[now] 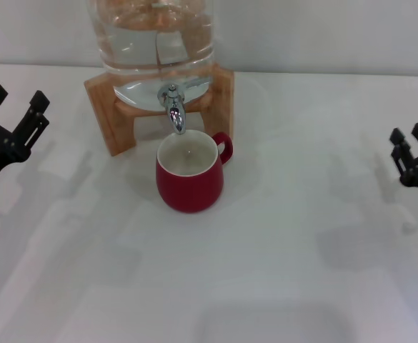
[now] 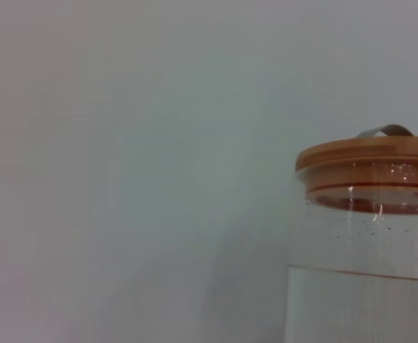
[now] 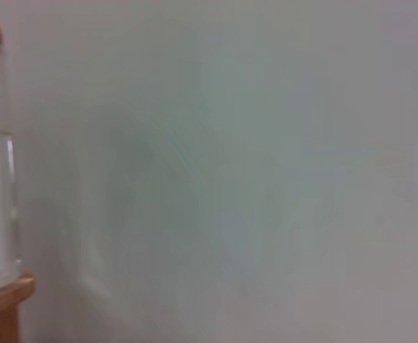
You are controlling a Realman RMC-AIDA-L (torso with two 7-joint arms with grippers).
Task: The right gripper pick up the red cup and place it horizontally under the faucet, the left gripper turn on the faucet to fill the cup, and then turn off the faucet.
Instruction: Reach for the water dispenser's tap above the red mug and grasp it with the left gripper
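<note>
1. The red cup (image 1: 189, 176) stands upright on the white table (image 1: 287, 271), directly under the faucet (image 1: 173, 107). Its handle points toward the robot's right and slightly back. The spout tip sits just above the rim.
2. No stream is visible. The cup interior looks off-white; I can't tell how full it is.
3. The left gripper (image 1: 12, 118) is at the left edge of the head view, well apart from the faucet and holding nothing. Prongs look spread, so I read it as open.
4. The right gripper (image 1: 411, 153) is at the right edge, well apart from the cup and empty. Its prongs are somewhat apart, so it is part open.
5. Handling judgement: the cup is glazed ceramic, so rigid, slippery, chippable, and heavier once filled. Best hold is across the body, or the handle side. Avoid the rim.
6. The faucet lever is small, shiny chrome. Judgement: needs a light, precise pinch, since the glass dispenser (image 1: 151, 36) on its wooden stand (image 1: 112, 107) could shift if pushed.
7. The wrist views show only the dispenser's glass wall, wooden lid (image 2: 369, 157) and part of its stand, against a plain wall.
</note>
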